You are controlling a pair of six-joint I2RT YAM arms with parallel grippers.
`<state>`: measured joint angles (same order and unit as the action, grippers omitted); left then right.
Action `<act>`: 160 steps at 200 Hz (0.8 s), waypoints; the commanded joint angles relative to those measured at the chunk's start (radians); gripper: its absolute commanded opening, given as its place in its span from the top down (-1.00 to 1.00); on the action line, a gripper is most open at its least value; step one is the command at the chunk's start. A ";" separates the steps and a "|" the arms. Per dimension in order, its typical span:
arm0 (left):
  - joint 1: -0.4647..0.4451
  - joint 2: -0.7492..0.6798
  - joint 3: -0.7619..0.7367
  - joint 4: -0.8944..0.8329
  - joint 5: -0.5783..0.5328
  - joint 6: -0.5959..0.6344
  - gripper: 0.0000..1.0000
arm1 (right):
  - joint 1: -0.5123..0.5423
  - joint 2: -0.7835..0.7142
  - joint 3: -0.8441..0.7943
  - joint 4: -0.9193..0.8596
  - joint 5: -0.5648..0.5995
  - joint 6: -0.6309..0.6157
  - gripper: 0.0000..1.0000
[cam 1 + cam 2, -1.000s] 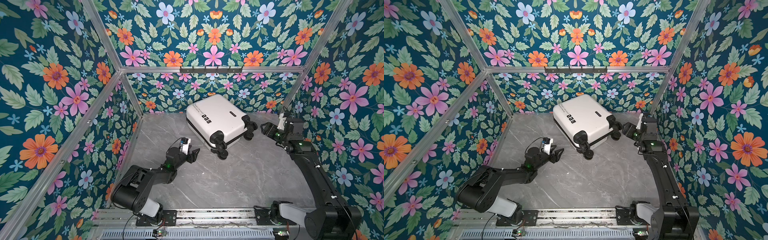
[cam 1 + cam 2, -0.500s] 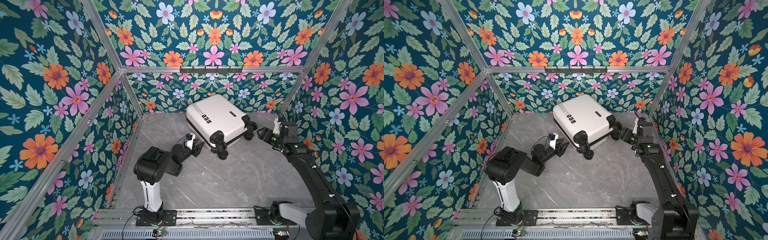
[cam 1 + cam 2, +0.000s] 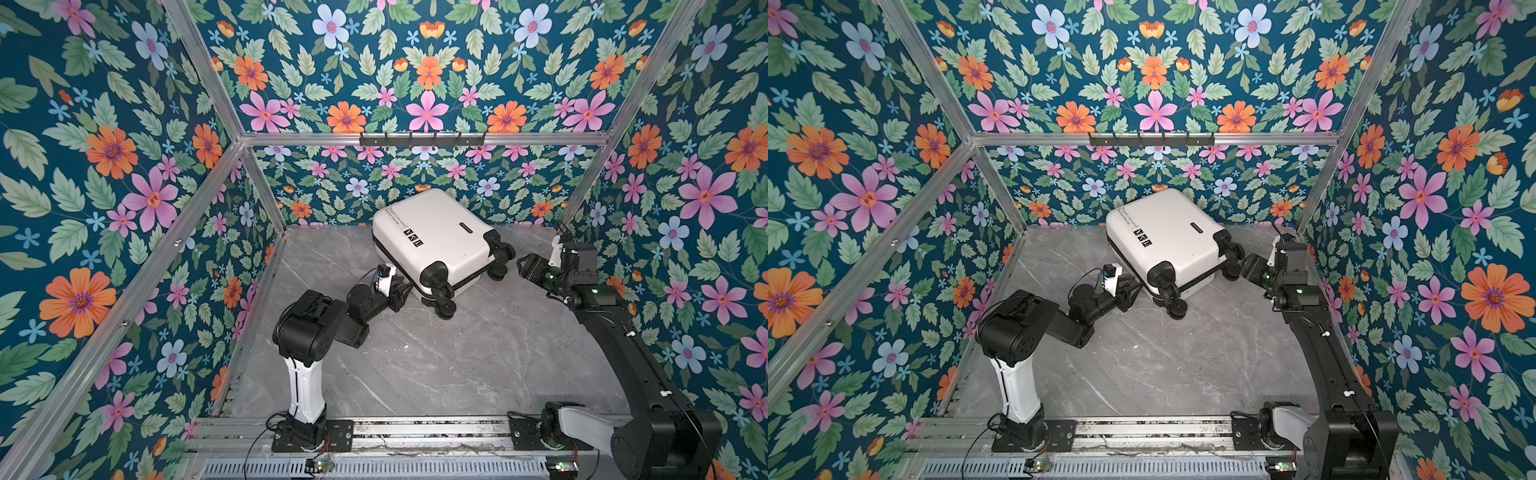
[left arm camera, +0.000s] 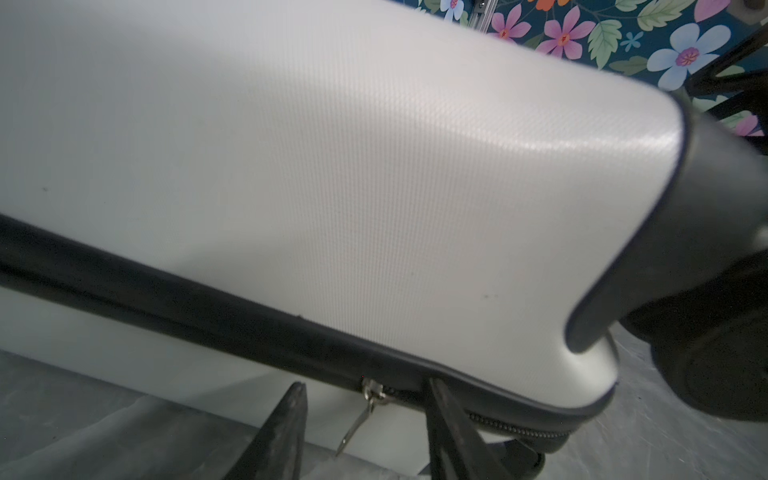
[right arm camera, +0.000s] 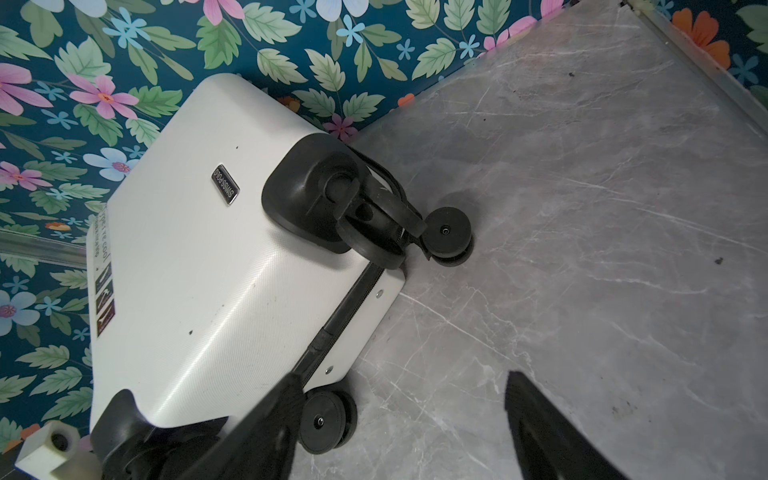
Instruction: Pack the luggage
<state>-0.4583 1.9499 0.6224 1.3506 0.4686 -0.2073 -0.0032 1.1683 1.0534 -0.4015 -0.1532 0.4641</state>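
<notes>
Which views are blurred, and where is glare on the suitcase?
Left wrist view: the suitcase is soft away from its black corner, glare beside that corner. Right wrist view: the right gripper is blurred, suitcase sharp. Both top views: sharp.

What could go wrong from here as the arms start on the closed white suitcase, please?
1. The small silver zipper pull dangles loose between the open jaws of the left gripper; they may close on the black seam instead, or slip off.
2. The white hard-shell suitcase lies unheld on the smooth grey marble tabletop, the right gripper open beside its black wheels; tugging the pull may just drag it.
</notes>
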 commanded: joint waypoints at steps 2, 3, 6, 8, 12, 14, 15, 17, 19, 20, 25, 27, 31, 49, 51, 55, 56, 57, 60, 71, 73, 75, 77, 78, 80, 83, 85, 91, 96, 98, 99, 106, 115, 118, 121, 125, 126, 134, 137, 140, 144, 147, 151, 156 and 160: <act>-0.010 0.006 -0.006 -0.021 0.009 -0.015 0.03 | 0.002 0.001 0.007 -0.010 0.010 -0.012 -0.55; -0.011 0.006 -0.007 -0.022 0.007 -0.014 0.03 | 0.001 0.001 0.007 -0.010 0.009 -0.012 -0.55; -0.011 0.007 -0.009 -0.020 0.003 -0.015 0.03 | 0.001 0.002 0.007 -0.010 0.009 -0.011 -0.55; -0.011 0.008 -0.010 -0.020 0.003 -0.015 0.04 | 0.000 0.002 0.007 -0.010 0.009 -0.010 -0.55; -0.011 0.009 -0.012 -0.019 0.003 -0.016 0.05 | 0.000 0.003 0.007 -0.009 0.008 -0.009 -0.55; -0.011 0.010 -0.013 -0.017 0.002 -0.018 0.06 | 0.001 0.005 0.007 -0.009 0.007 -0.009 -0.55; -0.011 0.010 -0.014 -0.017 0.000 -0.018 0.07 | 0.002 0.004 0.007 -0.009 0.007 -0.009 -0.55; -0.011 0.011 -0.015 -0.016 -0.001 -0.019 0.07 | 0.002 0.004 0.007 -0.008 0.006 -0.008 -0.55; -0.011 0.012 -0.016 -0.016 -0.004 -0.020 0.08 | 0.001 0.004 0.006 -0.008 0.005 -0.007 -0.55; -0.011 0.010 -0.017 -0.017 -0.004 -0.020 0.08 | 0.001 0.004 0.005 -0.008 0.005 -0.007 -0.55; -0.011 0.011 -0.022 -0.015 -0.009 -0.020 0.08 | 0.001 0.007 0.006 -0.008 0.004 -0.006 -0.55; -0.011 0.011 -0.023 -0.013 -0.011 -0.020 0.08 | 0.001 0.008 0.006 -0.008 0.004 -0.006 -0.55; -0.011 0.012 -0.026 -0.009 -0.014 -0.020 0.07 | 0.001 0.009 0.006 -0.007 0.002 -0.004 -0.55; -0.013 0.016 -0.027 -0.010 -0.029 -0.004 0.06 | 0.001 0.012 0.001 -0.002 -0.001 -0.001 -0.54; -0.013 0.018 -0.026 -0.010 -0.029 -0.001 0.06 | 0.001 0.013 0.001 -0.002 -0.002 0.000 -0.54; -0.013 0.019 -0.021 -0.013 -0.031 0.004 0.06 | 0.002 0.014 -0.001 -0.001 -0.002 0.001 -0.54; -0.013 0.019 -0.019 -0.014 -0.031 0.004 0.06 | 0.001 0.014 -0.001 0.000 -0.002 0.000 -0.54; -0.013 0.019 -0.019 -0.015 -0.032 0.006 0.06 | 0.001 0.014 -0.001 0.000 -0.003 0.000 -0.54; -0.013 0.021 -0.015 -0.018 -0.035 0.010 0.06 | 0.001 0.015 -0.001 0.000 -0.004 0.001 -0.54; -0.013 0.025 0.000 -0.031 -0.041 0.023 0.08 | 0.001 0.017 -0.003 0.000 -0.005 0.004 -0.54; -0.013 0.026 0.005 -0.034 -0.042 0.026 0.09 | 0.001 0.018 -0.002 0.000 -0.005 0.004 -0.54; -0.013 0.027 0.008 -0.039 -0.043 0.028 0.09 | 0.002 0.019 -0.003 0.000 -0.005 0.005 -0.54; -0.013 0.027 0.010 -0.044 -0.046 0.031 0.09 | 0.001 0.018 -0.003 0.000 -0.005 0.005 -0.54; -0.013 0.027 0.012 -0.045 -0.047 0.032 0.09 | 0.002 0.018 -0.003 0.000 -0.005 0.005 -0.54; -0.013 0.027 0.015 -0.049 -0.048 0.034 0.09 | 0.002 0.018 -0.003 0.000 -0.005 0.005 -0.54; -0.013 0.029 0.019 -0.052 -0.048 0.039 0.09 | 0.001 0.019 -0.003 0.000 -0.005 0.005 -0.54; -0.014 0.030 0.022 -0.055 -0.048 0.041 0.09 | 0.001 0.019 -0.003 0.000 -0.006 0.005 -0.54; -0.013 0.031 0.028 -0.060 -0.048 0.045 0.10 | 0.001 0.019 -0.003 -0.001 -0.006 0.006 -0.54; -0.013 0.033 0.034 -0.064 -0.048 0.049 0.10 | 0.001 0.019 -0.002 -0.001 -0.006 0.005 -0.54; -0.013 0.033 0.035 -0.066 -0.047 0.050 0.10 | 0.001 0.019 -0.001 -0.002 -0.006 0.005 -0.54; -0.013 0.033 0.037 -0.067 -0.047 0.051 0.10 | 0.001 0.019 -0.001 -0.002 -0.006 0.005 -0.54; -0.013 0.035 0.044 -0.076 -0.045 0.055 0.10 | 0.002 0.020 0.001 -0.003 -0.005 0.006 -0.54; -0.013 0.036 0.050 -0.085 -0.038 0.062 0.12 | 0.001 0.020 0.004 -0.006 -0.002 0.003 -0.54; -0.013 0.036 0.052 -0.090 -0.035 0.065 0.13 | 0.001 0.020 0.005 -0.007 -0.001 0.002 -0.54; -0.013 0.038 0.055 -0.094 -0.031 0.067 0.14 | 0.001 0.018 0.006 -0.008 0.000 0.001 -0.54; -0.013 0.038 0.056 -0.097 -0.027 0.068 0.16 | 0.001 0.018 0.007 -0.009 0.002 -0.001 -0.54; -0.014 0.038 0.056 -0.098 -0.026 0.068 0.17 | 0.001 0.018 0.007 -0.010 0.002 -0.001 -0.54; -0.013 0.038 0.056 -0.100 -0.024 0.073 0.19 | 0.002 0.018 0.009 -0.012 0.004 -0.004 -0.54; -0.013 0.039 0.057 -0.101 -0.024 0.074 0.20 | 0.001 0.018 0.010 -0.013 0.004 -0.004 -0.54; -0.013 0.038 0.057 -0.101 -0.024 0.075 0.21 | 0.000 0.018 0.010 -0.014 0.004 -0.005 -0.54; -0.013 0.040 0.058 -0.102 -0.024 0.079 0.22 | 0.000 0.018 0.010 -0.013 0.004 -0.005 -0.54; -0.013 0.039 0.059 -0.104 -0.024 0.080 0.24 | 0.001 0.018 0.010 -0.015 0.004 -0.005 -0.54; -0.013 0.040 0.062 -0.109 -0.023 0.080 0.25 | 0.001 0.019 0.010 -0.015 0.004 -0.005 -0.54; -0.013 0.041 0.068 -0.118 -0.020 0.081 0.29 | 0.000 0.020 0.010 -0.016 0.004 -0.005 -0.54; -0.013 0.043 0.071 -0.125 -0.016 0.084 0.34 | 0.000 0.020 0.010 -0.014 0.004 -0.005 -0.54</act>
<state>-0.4713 1.9869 0.6758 1.2697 0.4591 -0.1532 -0.0029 1.1866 1.0584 -0.4164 -0.1558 0.4648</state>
